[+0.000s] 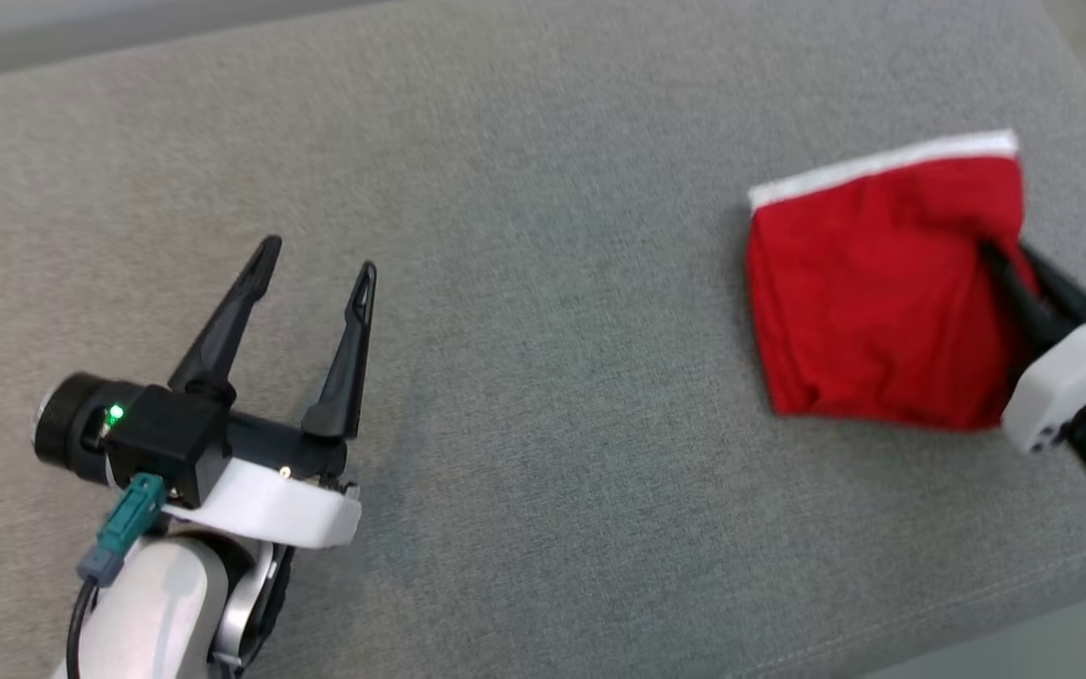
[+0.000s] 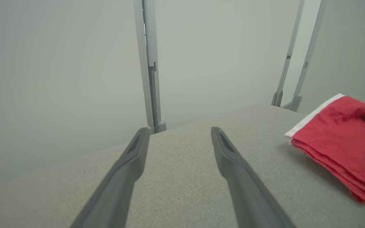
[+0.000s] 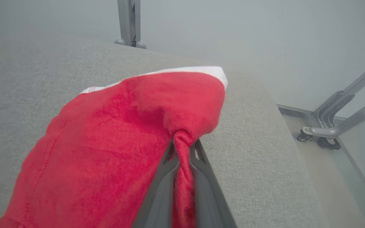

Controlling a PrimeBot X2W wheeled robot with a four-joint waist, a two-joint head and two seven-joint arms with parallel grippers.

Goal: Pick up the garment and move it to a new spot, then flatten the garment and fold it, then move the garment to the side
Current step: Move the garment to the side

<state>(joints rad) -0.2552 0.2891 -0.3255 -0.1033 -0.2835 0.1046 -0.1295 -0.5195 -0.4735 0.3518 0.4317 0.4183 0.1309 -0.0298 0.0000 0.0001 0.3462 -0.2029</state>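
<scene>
Pinching a small bunch of the folded red garment [image 1: 873, 302], far right on the desk [image 1: 543, 396]: right claw [image 3: 184, 144] clamped; left claw [image 1: 317, 259] apart, empty. Risk: a one-point drag could unravel the folds.

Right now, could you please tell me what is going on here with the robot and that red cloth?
The right tool is shut on one edge of the folded red garment, which lies near the right side of the gray cushion. The left tool is open and empty, well to the left. The folding looks done, so it is probably moving the garment aside.
</scene>
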